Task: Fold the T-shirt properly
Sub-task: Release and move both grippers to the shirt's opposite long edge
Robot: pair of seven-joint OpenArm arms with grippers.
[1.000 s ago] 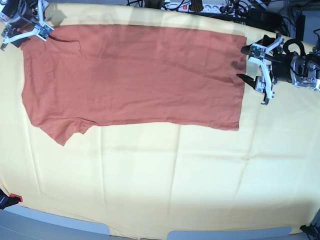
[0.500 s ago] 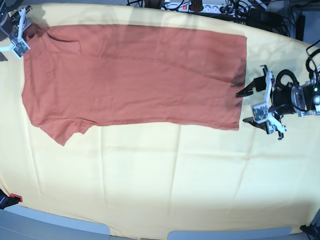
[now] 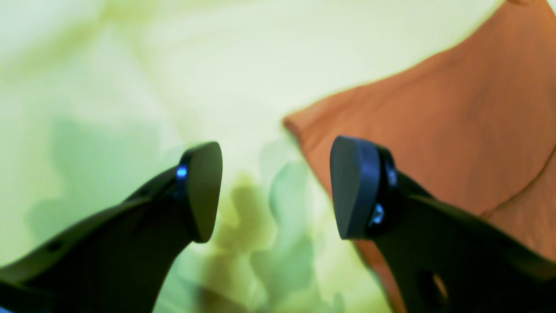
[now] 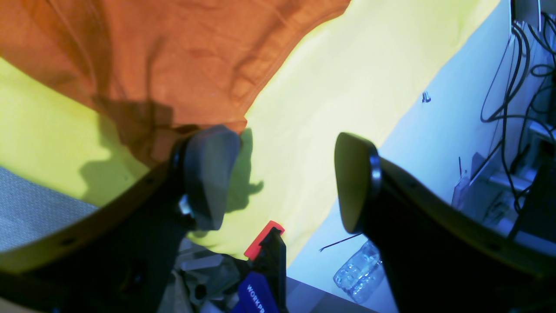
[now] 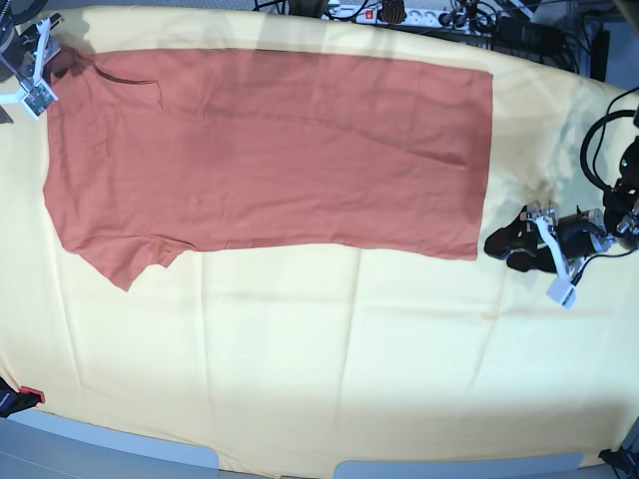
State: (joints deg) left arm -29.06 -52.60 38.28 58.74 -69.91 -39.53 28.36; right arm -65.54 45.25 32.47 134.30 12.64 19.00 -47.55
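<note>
Judging by the layout, you have one lengthwise fold done: the T-shirt (image 5: 270, 150) lies on the far half of the yellow cloth (image 5: 329, 359), crosswise folds remaining. Left gripper (image 5: 514, 244) and right gripper (image 4: 282, 182) both stand spread, empty. A blue clamp (image 4: 256, 291) reads "WORKPR".

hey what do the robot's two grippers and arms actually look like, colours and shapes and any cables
Both grippers have dark, nearly black curved fingers ending in flat, rounded pads. The left gripper shows small blue glints beside its pads; the right gripper has greyish pads. From the base view, the left gripper carries white bracket parts, with black looping cables behind it. The right gripper also has white parts.
</note>
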